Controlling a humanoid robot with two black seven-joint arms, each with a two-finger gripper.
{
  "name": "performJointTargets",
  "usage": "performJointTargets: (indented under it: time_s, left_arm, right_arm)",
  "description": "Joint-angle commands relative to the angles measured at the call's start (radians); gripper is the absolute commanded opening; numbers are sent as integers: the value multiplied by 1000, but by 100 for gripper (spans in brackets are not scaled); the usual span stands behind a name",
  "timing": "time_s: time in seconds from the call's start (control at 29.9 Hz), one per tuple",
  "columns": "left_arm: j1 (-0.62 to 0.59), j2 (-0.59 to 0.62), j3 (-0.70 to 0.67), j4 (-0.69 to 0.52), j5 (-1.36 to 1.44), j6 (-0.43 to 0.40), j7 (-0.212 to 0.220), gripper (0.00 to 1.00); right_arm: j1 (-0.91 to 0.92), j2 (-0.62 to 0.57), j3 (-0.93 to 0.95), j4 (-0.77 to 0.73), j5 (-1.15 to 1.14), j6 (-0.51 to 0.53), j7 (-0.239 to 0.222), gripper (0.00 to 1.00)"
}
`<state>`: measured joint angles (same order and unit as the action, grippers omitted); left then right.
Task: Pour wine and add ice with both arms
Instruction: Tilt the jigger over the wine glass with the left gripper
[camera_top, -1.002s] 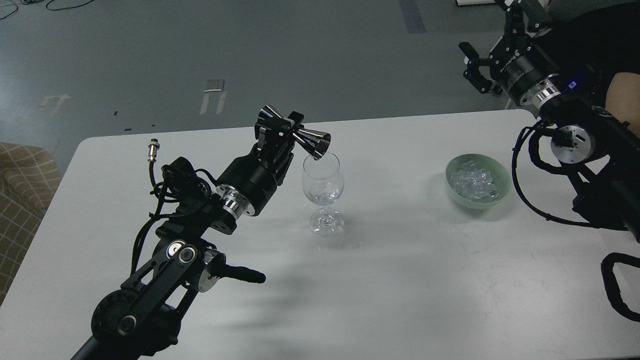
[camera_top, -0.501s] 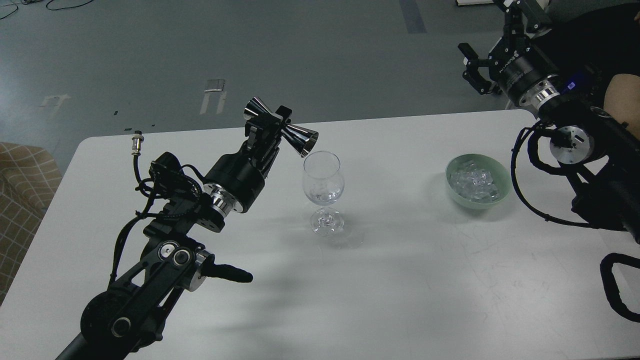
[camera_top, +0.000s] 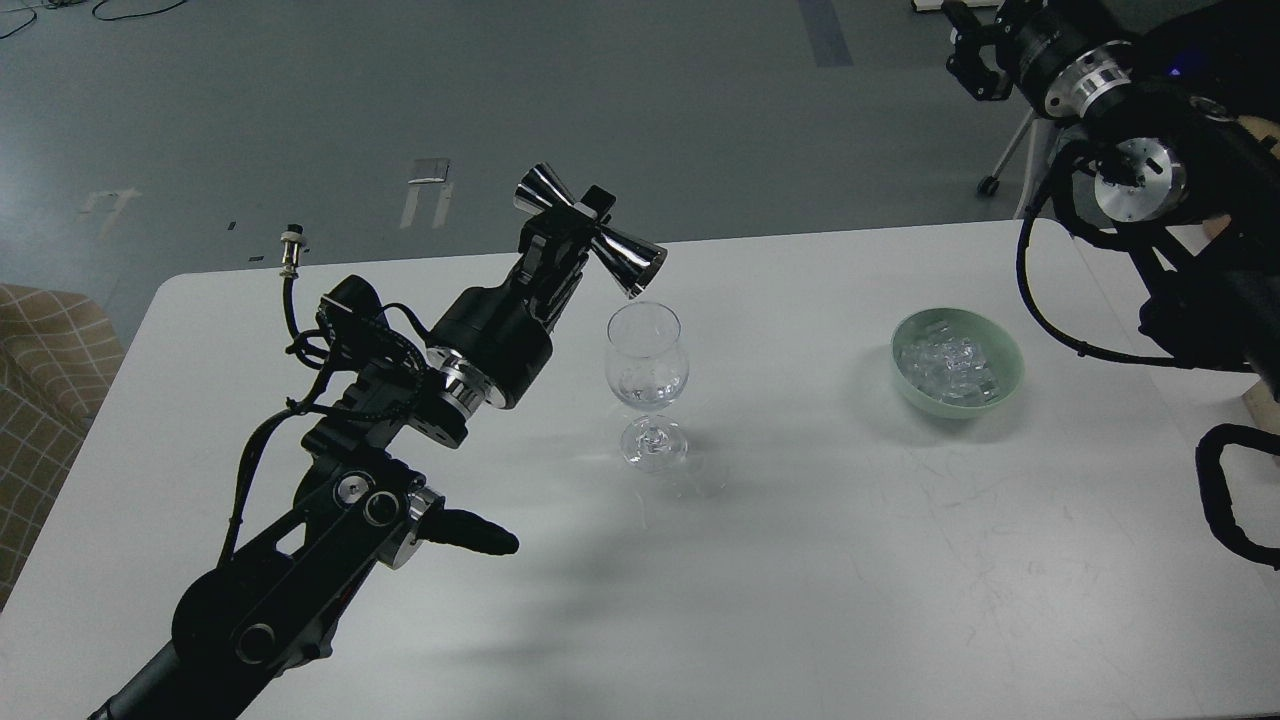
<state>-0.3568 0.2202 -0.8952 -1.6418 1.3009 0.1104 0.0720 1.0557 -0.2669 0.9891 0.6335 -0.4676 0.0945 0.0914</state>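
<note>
Left claw (camera_top: 572, 228): pinching a shiny steel jigger (camera_top: 592, 232) at its narrow waist. Jigger tipped, lower cup mouth angled down and right, just above the rim of the stemmed glass (camera_top: 647, 383). Glass upright on the white worktop (camera_top: 800, 560), mid-table. Wine (camera_top: 648, 392): faint clear liquid low in the bowl, hard to make out; no stream visible from the jigger.

Right claw (camera_top: 968, 52): raised at the top right edge, off beyond the worktop's far side, partly cut off; cannot tell whether the fingers are spread or pressed together.

Ice (camera_top: 946, 365): glassy chunks heaped in a pale green bowl (camera_top: 1002, 345), right of the glass, well apart from it.
</note>
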Motion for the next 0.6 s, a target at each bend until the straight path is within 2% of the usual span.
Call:
performJointTargets:
  time_s: [0.0, 0.37, 0.47, 0.57]
  left_arm:
    - [-8, 5, 16, 0, 0, 0, 0, 0]
    - [-7, 7, -1, 0, -29, 0, 25, 0]
    - [-7, 7, -13, 0, -90, 2, 38, 0]
    - [-7, -1, -60, 0, -202, 2, 74, 0]
  right_arm:
    - [50, 37, -3, -1, 0, -96, -57, 100]
    - [53, 55, -4, -3, 0, -127, -68, 100]
    - [49, 54, -6, -3, 0, -148, -71, 100]
    - [40, 54, -4, -3, 1, -156, -84, 100]
